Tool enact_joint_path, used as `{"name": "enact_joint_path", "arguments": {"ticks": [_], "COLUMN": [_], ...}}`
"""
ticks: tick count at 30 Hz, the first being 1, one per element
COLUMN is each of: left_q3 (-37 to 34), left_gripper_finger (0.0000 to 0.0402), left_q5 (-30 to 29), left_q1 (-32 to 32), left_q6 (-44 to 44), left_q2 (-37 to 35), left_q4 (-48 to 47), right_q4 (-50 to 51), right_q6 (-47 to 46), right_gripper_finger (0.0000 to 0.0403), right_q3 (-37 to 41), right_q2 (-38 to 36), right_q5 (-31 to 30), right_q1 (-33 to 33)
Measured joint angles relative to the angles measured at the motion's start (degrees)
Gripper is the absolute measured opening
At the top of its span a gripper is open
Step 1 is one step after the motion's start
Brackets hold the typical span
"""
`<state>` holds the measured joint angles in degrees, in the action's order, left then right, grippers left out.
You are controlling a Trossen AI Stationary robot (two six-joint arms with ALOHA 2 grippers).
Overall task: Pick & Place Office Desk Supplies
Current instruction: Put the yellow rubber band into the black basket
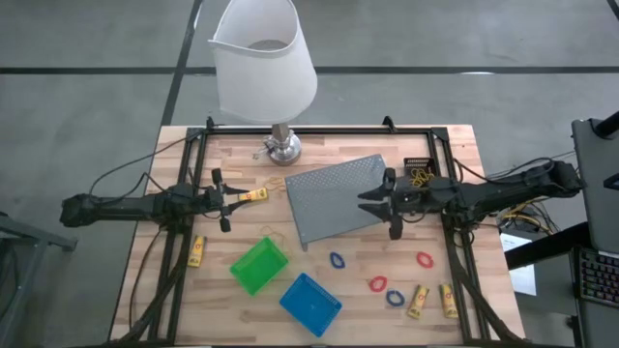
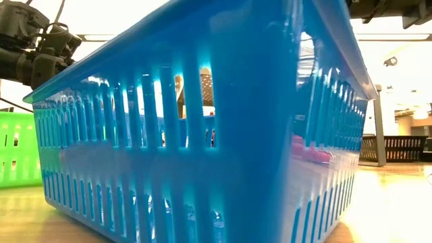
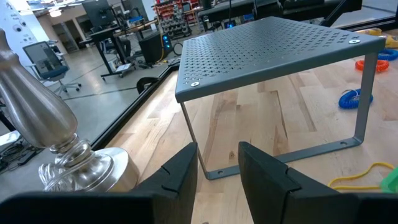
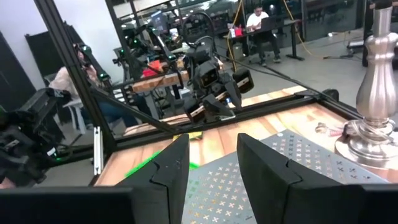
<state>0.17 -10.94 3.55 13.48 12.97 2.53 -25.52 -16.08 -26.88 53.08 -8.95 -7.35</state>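
My right gripper (image 1: 366, 201) (image 4: 212, 143) hovers open over the right edge of the grey mesh stand (image 1: 334, 198), beside a black bin (image 1: 418, 174) that holds yellow rubber bands. My left gripper (image 1: 235, 198) (image 3: 217, 152) waits open near the table's left edge. A yellow stick (image 1: 253, 196) shows just past its fingertips; whether they touch it, I cannot tell. More yellow sticks (image 1: 196, 251) (image 1: 418, 302) (image 1: 448, 300) and red (image 1: 424, 258) and blue loops (image 1: 337, 259) lie flat on the wood. A green bin (image 1: 258, 264) and a blue bin (image 1: 309, 303) stand near the front.
A white-shaded lamp (image 1: 263, 58) with a metal base (image 1: 282, 147) stands at the far middle, a loose rubber band (image 1: 274, 182) beside it. A black frame rail (image 1: 198, 193) runs around the table. In the low view the blue bin (image 2: 202, 135) blocks most of the sight.
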Motion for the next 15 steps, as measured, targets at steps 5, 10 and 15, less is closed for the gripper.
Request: {"name": "enact_joint_path", "arguments": {"ticks": [5, 10, 15], "left_q3": [0.0, 0.0, 0.0], "left_gripper_finger": [0.0118, 0.0118, 0.0118], "left_q5": [0.0, 0.0, 0.0], "left_q1": [0.0, 0.0, 0.0], "left_q6": [0.0, 0.0, 0.0], "left_q2": [0.0, 0.0, 0.0], "left_q4": [0.0, 0.0, 0.0], "right_q4": [-0.1, 0.0, 0.0], "right_q6": [0.0, 0.1, 0.2], "right_gripper_finger": [0.0139, 0.0141, 0.0134], "right_q3": [0.0, 0.0, 0.0], "right_q2": [0.5, 0.7, 0.7], "right_q5": [0.0, 0.0, 0.0], "right_q1": [0.0, 0.0, 0.0]}}
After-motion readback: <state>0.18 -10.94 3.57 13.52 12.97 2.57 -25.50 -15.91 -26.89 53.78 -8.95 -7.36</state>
